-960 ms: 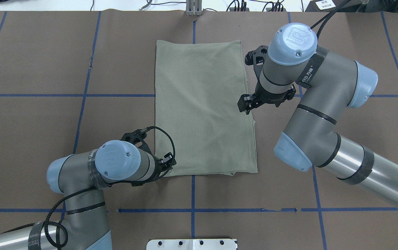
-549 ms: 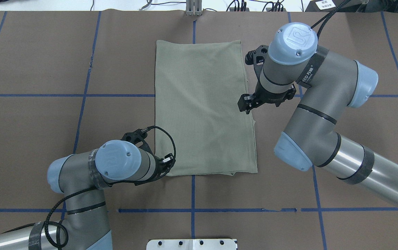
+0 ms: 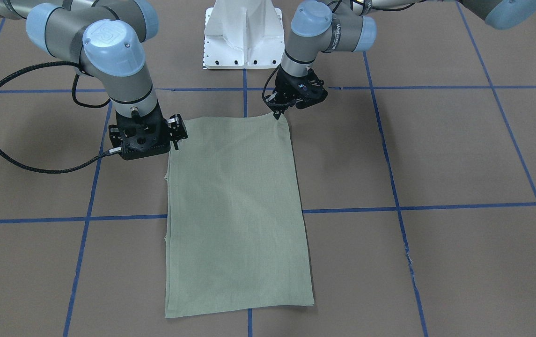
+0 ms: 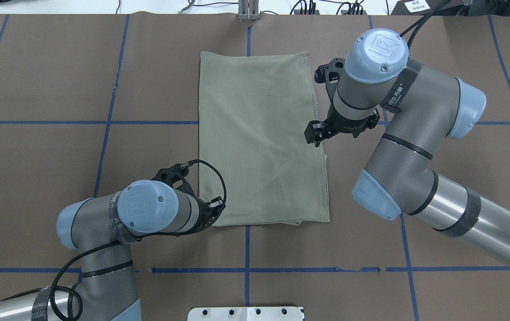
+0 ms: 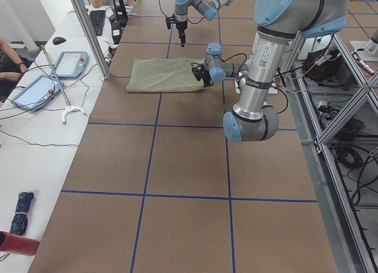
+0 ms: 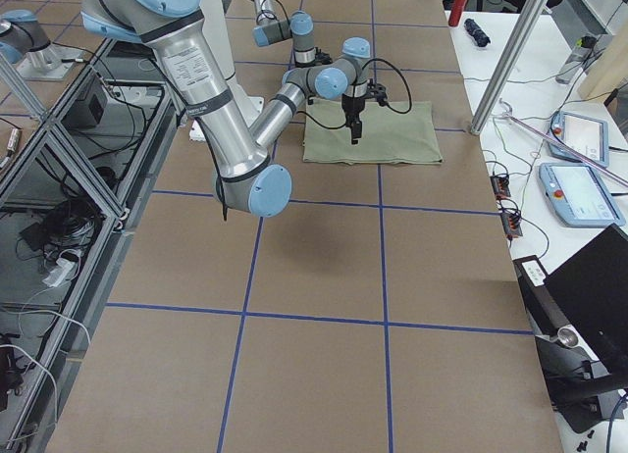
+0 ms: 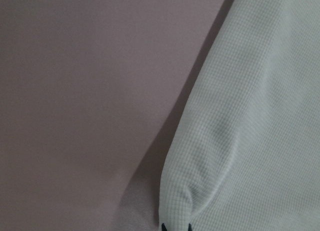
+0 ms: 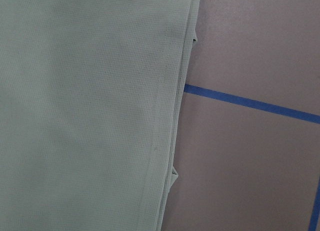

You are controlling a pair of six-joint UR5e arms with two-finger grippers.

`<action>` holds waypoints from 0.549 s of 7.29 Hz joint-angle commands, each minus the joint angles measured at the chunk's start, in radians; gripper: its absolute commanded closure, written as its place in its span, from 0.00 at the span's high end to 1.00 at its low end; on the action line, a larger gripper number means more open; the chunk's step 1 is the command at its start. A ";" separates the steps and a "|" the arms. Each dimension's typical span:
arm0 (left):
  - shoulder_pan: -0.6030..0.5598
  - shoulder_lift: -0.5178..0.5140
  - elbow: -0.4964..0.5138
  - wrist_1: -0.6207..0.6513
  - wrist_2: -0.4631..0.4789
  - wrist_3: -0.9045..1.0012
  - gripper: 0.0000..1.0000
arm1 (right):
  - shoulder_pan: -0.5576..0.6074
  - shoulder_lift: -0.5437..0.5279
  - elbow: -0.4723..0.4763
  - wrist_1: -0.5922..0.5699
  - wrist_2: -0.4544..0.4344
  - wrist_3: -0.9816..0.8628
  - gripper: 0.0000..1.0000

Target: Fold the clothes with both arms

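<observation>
Shirt (image 4: pixel 259 138) lies flat at middle of table (image 4: pixel 36 178), long sides running away from robot. Far edge of shirt near far table edge. Base (image 4: pixel 246 313) at near table edge, apart from shirt's near edge. Left gripper (image 3: pixel 278 113) at shirt's near left corner, corner between its fingertips. Right gripper (image 4: pixel 315 133) at shirt's right edge, about halfway along. Tape lines (image 4: pixel 148 122) pass under shirt, one across, one lengthwise.

I work over a brown-covered table (image 4: pixel 36 178) ruled into squares by blue tape (image 4: pixel 246 269), with an aluminium post (image 5: pixel 89 33) and a white bench (image 5: pixel 35 137) carrying tablets (image 5: pixel 69 64) alongside.
</observation>
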 commanded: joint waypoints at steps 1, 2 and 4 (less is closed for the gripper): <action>0.035 0.004 -0.010 0.001 0.001 -0.001 0.00 | -0.029 -0.002 0.042 0.001 0.004 0.132 1.00; 0.036 0.002 -0.030 0.004 0.001 0.000 0.00 | -0.063 -0.025 0.084 0.002 0.004 0.218 1.00; 0.036 0.008 -0.061 0.009 -0.002 0.000 0.00 | -0.147 -0.046 0.135 0.004 -0.007 0.448 1.00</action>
